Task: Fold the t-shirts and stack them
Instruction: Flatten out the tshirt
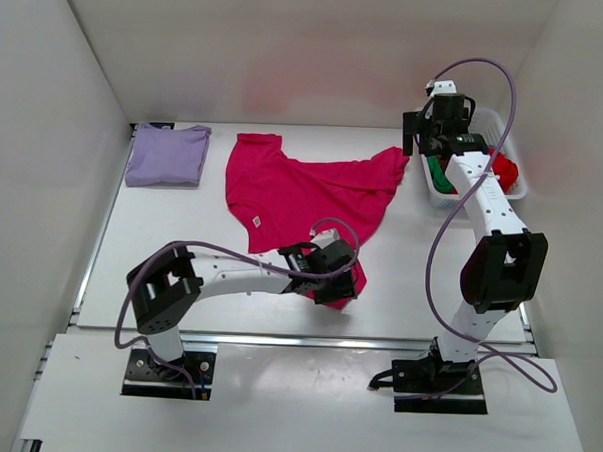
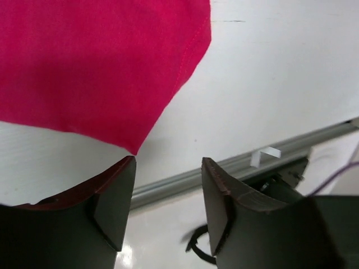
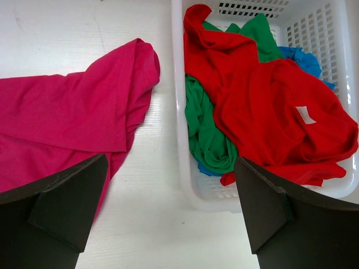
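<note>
"Magenta shirt (image 1: pixel 303 191) first: how does it lie?"

"I see it spread across the middle of the table (image 1: pixel 179 271), rumpled rather than flat. One sleeve is bunched up just beside the basket (image 3: pixel 178 112), and a small white tag shows at its near-left edge. It's plain cloth with a stitched hem, and its nearest corner points at my left gripper (image 2: pixel 168 168)."

"Is that claw on it?"

"No. Through the left wrist I see both fingers apart with bare table between them. The hem corner ends just above one fingertip. It's released and holds nothing."

"And the right?"

"My right gripper (image 3: pixel 171 168) hangs spread wide above the bunched sleeve and the basket's near wall, empty."

"Other shirts?"

"A lavender shirt (image 1: pixel 167 155) lies folded in a neat rectangle at the far left corner, well apart from the magenta one. In the basket a red shirt (image 3: pixel 269 112) is heaped on top with its white tag showing. A green shirt (image 3: pixel 205 134) is twisted beneath it, and there's some blue cloth (image 3: pixel 305 59) behind."
</note>
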`<state>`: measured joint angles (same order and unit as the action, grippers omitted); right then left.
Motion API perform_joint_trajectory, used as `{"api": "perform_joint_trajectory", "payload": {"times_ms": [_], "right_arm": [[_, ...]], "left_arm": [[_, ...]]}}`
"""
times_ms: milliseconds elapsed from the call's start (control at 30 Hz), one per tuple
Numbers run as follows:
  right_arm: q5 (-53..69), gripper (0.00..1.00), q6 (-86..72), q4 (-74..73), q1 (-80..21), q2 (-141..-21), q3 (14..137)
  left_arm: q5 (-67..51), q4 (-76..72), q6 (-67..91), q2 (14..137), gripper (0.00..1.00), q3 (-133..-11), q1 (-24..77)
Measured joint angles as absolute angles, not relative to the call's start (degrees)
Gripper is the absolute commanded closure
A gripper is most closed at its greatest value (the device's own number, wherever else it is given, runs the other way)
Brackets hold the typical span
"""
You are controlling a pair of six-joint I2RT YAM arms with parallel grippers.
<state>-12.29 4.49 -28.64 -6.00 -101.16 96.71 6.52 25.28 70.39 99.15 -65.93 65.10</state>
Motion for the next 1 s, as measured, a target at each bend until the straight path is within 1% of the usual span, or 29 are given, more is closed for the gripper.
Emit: {"api": "perform_joint_trajectory", "payload": {"times_ms": [233, 267, 433, 467, 500, 533, 567, 600, 700, 800, 867, 967, 1000], "right_arm": [[-11.7, 0.07, 4.4, -27.7, -5.4, -100.6, 95.2], [-11.6, 0.07, 4.5, -27.6, -5.4, -100.6, 95.2], [-11.5, 0.07, 4.4, -27.2, -5.3, -100.6, 94.7], [-11.4, 0.07, 4.5, -27.0, -5.3, -100.5, 94.7], [-11.4, 0.07, 4.5, -26.7, -5.3, -100.4, 94.4], [-11.4, 0.07, 4.5, -26.4, -5.4, -100.3, 94.2], [-11.4, 0.07, 4.5, -26.3, -5.4, -100.3, 93.9], [-11.3, 0.08, 4.5, -26.3, -5.4, -100.2, 93.7], [-9.9, 0.09, 4.5, -26.1, -5.3, -100.2, 93.1], [-7.7, 0.11, 4.5, -26.0, -5.2, -100.2, 92.3], [-6.5, 0.11, 4.6, -26.1, -5.2, -100.2, 91.9], [-5.2, 0.12, 4.5, -26.4, -5.6, -100.9, 92.2], [-4.6, 0.14, 4.5, -26.8, -5.7, -101.7, 92.8]], "left_arm": [[9.2, 26.7, 71.5, 104.7, 0.32, -66.8, 66.2], [9.6, 27.5, 71.5, 105.2, 0.30, -67.2, 66.3], [11.5, 28.9, 71.7, 106.8, 0.33, -68.4, 66.2], [11.8, 28.9, 71.7, 107.1, 0.36, -68.4, 66.1], [12.1, 28.7, 71.7, 107.4, 0.56, -68.4, 65.9], [12.1, 28.4, 72.0, 107.6, 0.70, -68.4, 65.7], [12.4, 28.2, 72.0, 107.7, 0.92, -68.5, 65.5], [12.5, 28.2, 71.8, 108.0, 1.00, -68.5, 65.1], [13.1, 30.3, 70.8, 108.4, 1.00, -69.1, 63.9], [14.7, 34.4, 68.9, 105.7, 1.00, -68.5, 61.6], [17.0, 38.2, 67.5, 100.1, 1.00, -66.2, 58.0], [22.3, 43.4, 65.8, 87.3, 1.00, -63.4, 49.8], [24.5, 44.5, 65.0, 82.9, 1.00, -63.2, 46.7]]}}
